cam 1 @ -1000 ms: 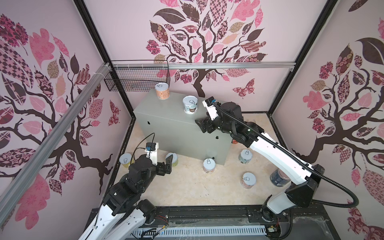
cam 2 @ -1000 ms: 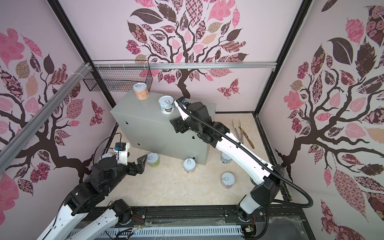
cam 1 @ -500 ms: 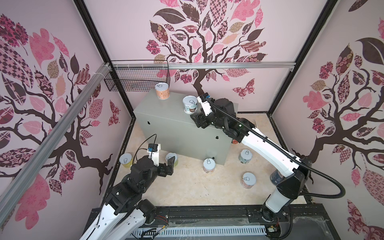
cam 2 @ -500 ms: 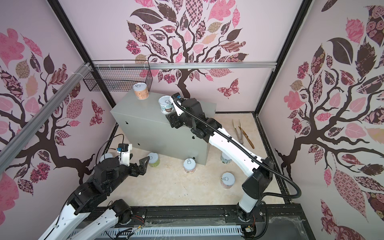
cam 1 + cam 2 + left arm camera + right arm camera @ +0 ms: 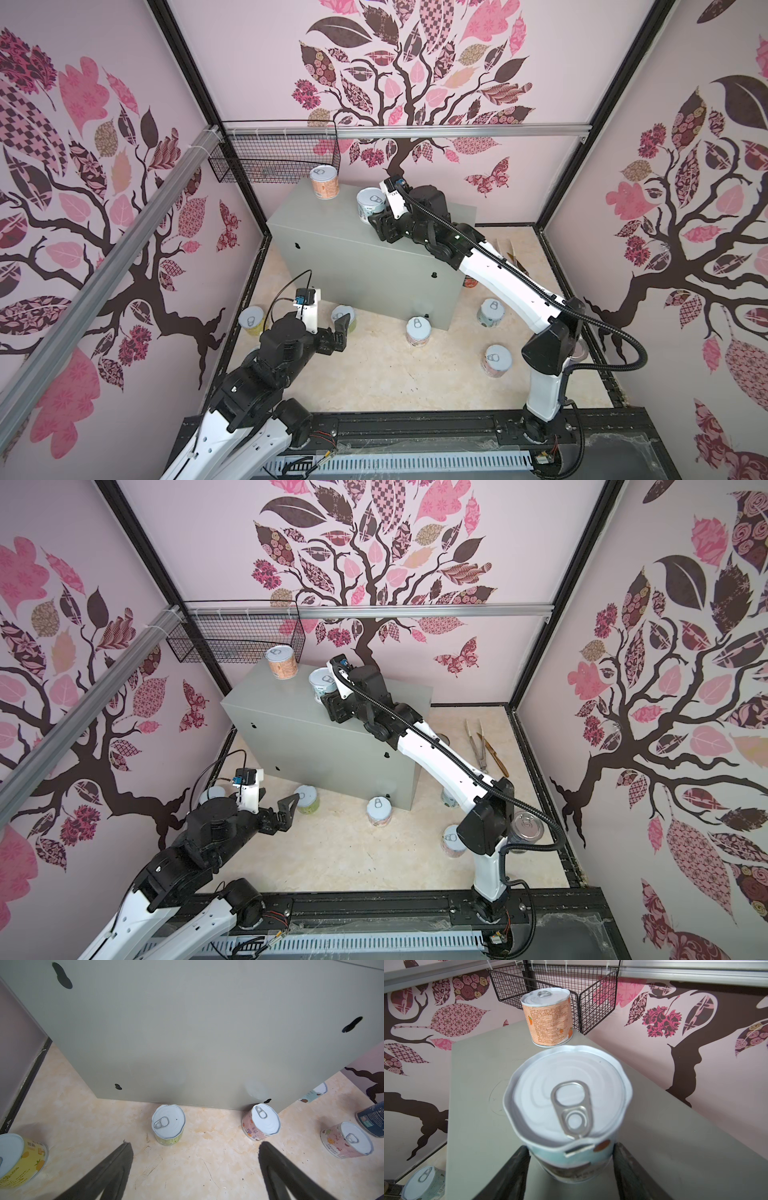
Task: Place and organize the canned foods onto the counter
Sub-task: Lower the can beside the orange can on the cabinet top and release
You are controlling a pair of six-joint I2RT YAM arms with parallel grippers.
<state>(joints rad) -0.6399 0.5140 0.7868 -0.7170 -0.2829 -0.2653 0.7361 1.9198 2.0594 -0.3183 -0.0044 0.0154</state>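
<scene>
Upright on counter (image 5: 328,226), orange can (image 5: 324,189), pale-blue can (image 5: 369,206), basket (image 5: 274,160) behind

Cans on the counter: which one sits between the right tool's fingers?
The blue-labelled can: the right tool flanks it. The orange-labelled can stands free at the counter corner by the wire basket.

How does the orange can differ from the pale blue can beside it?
The orange can has an even rim; the pale blue can has a wavy, dented one. The orange can stands free; the pale blue can sits inside the right gripper. Both stand upright on the counter.
</scene>
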